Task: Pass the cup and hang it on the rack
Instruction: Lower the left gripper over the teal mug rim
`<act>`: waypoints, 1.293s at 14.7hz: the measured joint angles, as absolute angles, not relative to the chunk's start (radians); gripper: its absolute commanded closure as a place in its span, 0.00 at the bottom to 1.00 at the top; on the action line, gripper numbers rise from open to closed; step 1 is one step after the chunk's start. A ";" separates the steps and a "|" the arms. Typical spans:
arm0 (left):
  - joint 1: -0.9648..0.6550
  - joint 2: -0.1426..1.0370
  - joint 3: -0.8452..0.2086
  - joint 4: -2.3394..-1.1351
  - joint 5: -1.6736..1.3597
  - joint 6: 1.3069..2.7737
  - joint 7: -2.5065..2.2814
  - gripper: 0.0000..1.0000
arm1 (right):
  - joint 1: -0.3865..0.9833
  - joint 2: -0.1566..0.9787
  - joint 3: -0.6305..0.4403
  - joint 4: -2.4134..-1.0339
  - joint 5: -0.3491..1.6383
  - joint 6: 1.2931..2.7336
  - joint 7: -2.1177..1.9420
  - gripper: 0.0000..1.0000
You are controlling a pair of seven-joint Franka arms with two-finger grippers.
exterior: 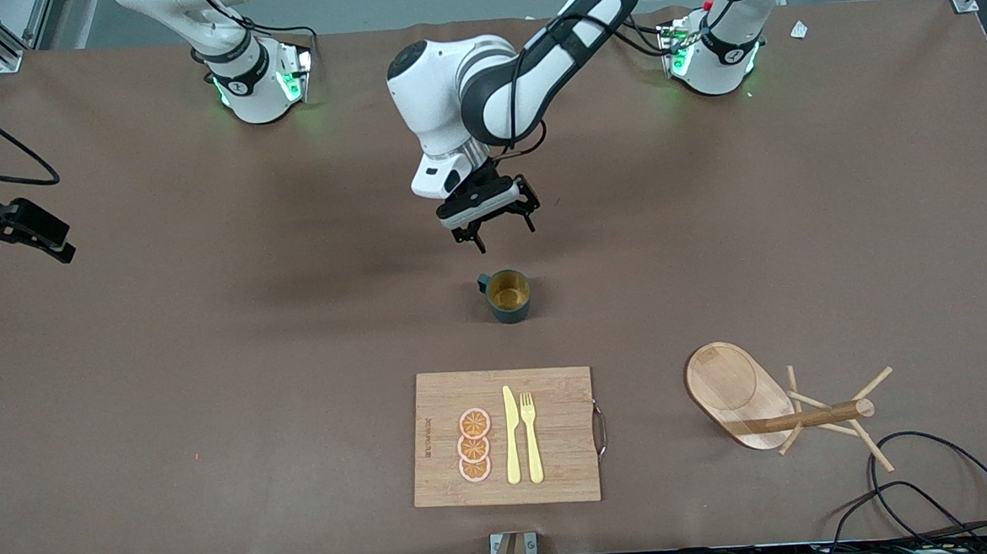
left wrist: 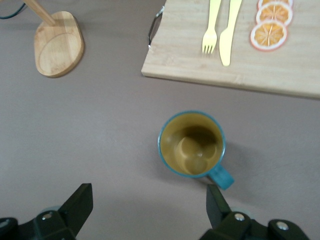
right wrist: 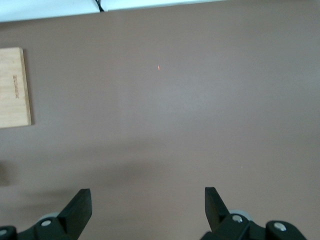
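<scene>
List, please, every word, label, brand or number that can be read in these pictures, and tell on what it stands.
Nothing can be read for certain.
Cutting board: one burned-in line of lettering along its edge toward the right arm's end, too small to read; also blurred in the right wrist view.
Arm bases: a small round mark on each collar, a logo, no legible text.

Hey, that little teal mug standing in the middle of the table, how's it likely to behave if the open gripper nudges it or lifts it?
The cup stands upright on its flat base, squat and wide, so a nudge would probably slide it rather than tip it. It looks rigid and empty, likely light. Its glazed-looking wall may be slippery; the small handle could catch a finger of the open left gripper.
</scene>
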State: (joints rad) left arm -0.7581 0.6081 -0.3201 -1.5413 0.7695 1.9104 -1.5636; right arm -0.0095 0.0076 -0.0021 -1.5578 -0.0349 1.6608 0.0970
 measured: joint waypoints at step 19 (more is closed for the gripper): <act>-0.582 0.548 -0.316 -1.955 1.581 2.489 -2.083 0.00 | -0.023 -0.003 -0.002 -1.538 -0.022 1.639 0.081 0.00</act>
State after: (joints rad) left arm -0.5819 0.5480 -0.3164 -1.9549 1.5806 2.4893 -2.0828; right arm -0.0227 -0.0030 -0.0022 -1.5383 -0.0216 1.6390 0.0806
